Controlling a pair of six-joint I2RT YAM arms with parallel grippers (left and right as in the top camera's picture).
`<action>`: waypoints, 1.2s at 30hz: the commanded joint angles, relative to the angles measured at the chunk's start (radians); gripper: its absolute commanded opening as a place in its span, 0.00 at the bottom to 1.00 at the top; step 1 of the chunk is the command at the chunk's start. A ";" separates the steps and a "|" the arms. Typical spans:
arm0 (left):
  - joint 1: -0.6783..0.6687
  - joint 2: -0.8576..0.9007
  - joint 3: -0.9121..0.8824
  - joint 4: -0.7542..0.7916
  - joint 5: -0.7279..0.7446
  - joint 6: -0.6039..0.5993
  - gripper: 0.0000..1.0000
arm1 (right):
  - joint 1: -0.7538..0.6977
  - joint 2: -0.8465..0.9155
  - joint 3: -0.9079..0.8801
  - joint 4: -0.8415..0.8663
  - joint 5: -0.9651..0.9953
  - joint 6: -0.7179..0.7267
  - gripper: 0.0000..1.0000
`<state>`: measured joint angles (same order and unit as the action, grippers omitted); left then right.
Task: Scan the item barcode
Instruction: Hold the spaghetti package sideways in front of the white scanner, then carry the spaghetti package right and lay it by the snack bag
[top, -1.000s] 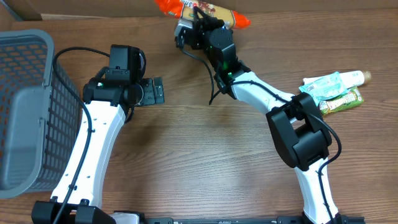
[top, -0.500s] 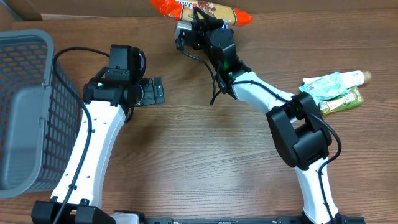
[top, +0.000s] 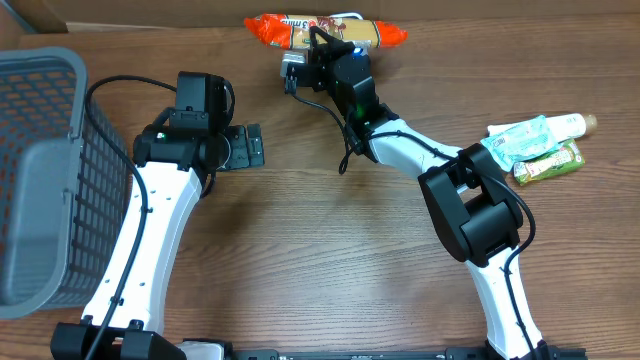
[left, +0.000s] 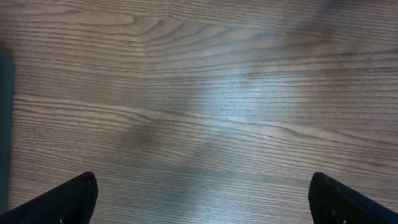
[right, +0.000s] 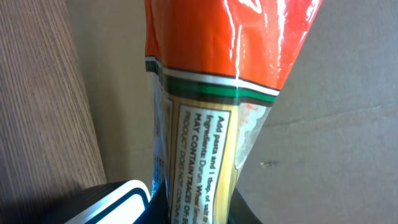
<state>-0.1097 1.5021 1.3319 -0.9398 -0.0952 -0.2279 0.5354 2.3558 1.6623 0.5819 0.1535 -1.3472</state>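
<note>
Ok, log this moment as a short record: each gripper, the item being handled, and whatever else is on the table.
left gripper: open, empty, over bare table
right gripper: shut on the orange packet, at the far edge of the table
orange packet: held crosswise in the overhead view; printed text faces the wrist camera, no barcode visible
basket: grey, at the left edge
other items: tube and green pack, side by side on the right, apart from both grippers

Left gripper (left: 205, 200) spread wide above wooden table (left: 205, 93).
</note>
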 joint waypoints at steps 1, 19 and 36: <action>-0.002 0.002 0.006 0.002 -0.009 0.023 1.00 | -0.003 -0.038 0.042 0.038 0.002 -0.023 0.04; -0.002 0.002 0.006 0.002 -0.009 0.023 0.99 | -0.008 -0.360 0.042 -0.270 0.276 0.552 0.04; -0.002 0.002 0.006 0.002 -0.009 0.023 1.00 | -0.512 -0.669 -0.003 -1.717 0.098 2.330 0.04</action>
<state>-0.1097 1.5021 1.3319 -0.9398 -0.0952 -0.2279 0.1234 1.6669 1.6806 -1.0412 0.2825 0.6022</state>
